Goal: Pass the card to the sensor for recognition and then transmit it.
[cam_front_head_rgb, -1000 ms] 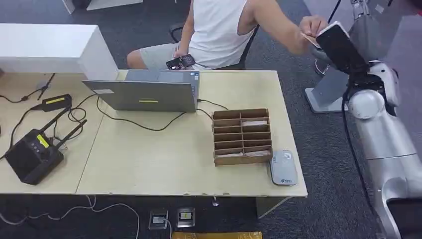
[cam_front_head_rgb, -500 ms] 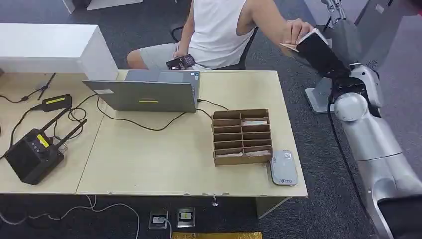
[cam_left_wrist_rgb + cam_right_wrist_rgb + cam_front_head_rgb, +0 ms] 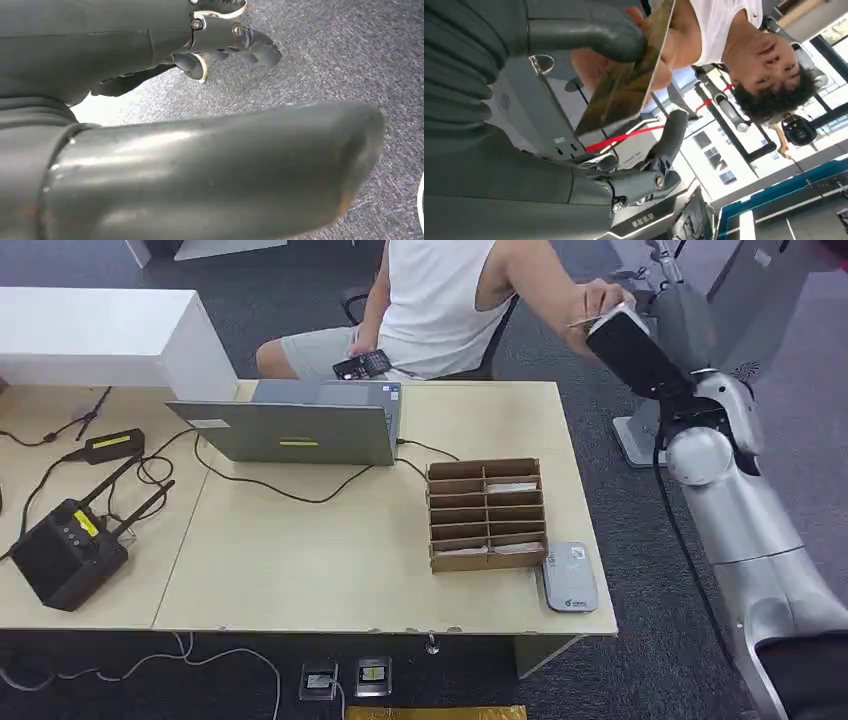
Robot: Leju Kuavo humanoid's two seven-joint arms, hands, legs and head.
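Holding the card [image 3: 634, 75] out past the far right corner of the surface [image 3: 380, 560], the right hand [image 3: 625, 335] pinches it between thumb [image 3: 584, 35] and fingers; the person's hand [image 3: 600, 298] is at the same card, contact likely. Card reads as thin, stiff, light and slick-faced: judged easy to slip if the pinch slackens early. Best held by one edge with flat faces clamped, leaving the opposite edge free for the taker. Left hand [image 3: 230, 37] hangs over carpet [image 3: 325, 60], fingers loosely curled, nothing in it. Sensor [image 3: 569, 577] lies beside the card rack [image 3: 487, 515].
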